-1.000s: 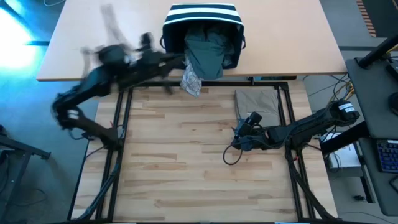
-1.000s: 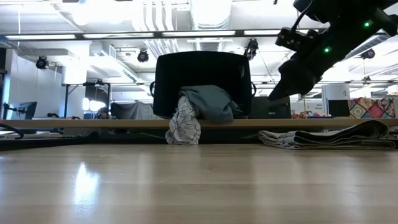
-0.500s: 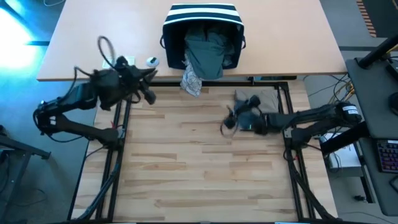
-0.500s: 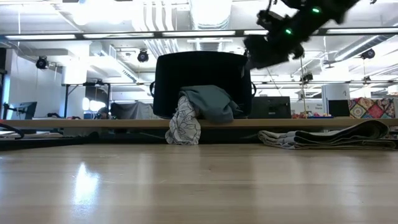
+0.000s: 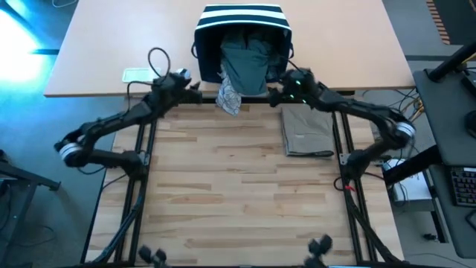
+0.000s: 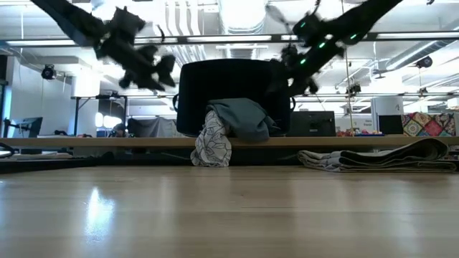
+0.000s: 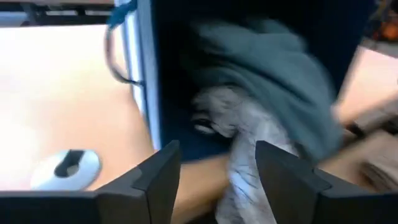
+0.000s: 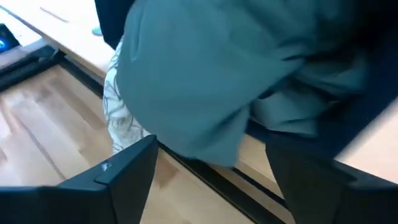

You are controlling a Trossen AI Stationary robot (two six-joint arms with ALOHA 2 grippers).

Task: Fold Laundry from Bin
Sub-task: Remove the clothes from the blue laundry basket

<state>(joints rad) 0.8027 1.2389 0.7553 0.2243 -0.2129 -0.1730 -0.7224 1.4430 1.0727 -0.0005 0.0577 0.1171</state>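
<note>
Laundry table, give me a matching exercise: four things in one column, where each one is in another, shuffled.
1. teal garment
2. tan garment
3. patterned garment
4. bin

A. lying flat on the wooden table
B. tipped on its side
C. spilling from the bin mouth
D. hanging over the table edge

Pairs: 1-C, 2-A, 3-D, 4-B

Looks like a big open-plan office or lab floor, not anyone's home. The low view shows an exposed white ceiling with fat ducts (image 6: 244, 14) and pipes, long strip lights (image 6: 215, 38), and black spotlights (image 6: 48, 72) hanging off it. Further back there are desks with monitors (image 6: 25, 127). From above you get grey floor, a dark desk (image 5: 104, 45), a keyboard (image 5: 462, 184) and loose cables (image 5: 405, 104) at the right edge, and the butcher-block table (image 5: 238, 186) sits in a black metal frame (image 5: 141, 149).
</note>
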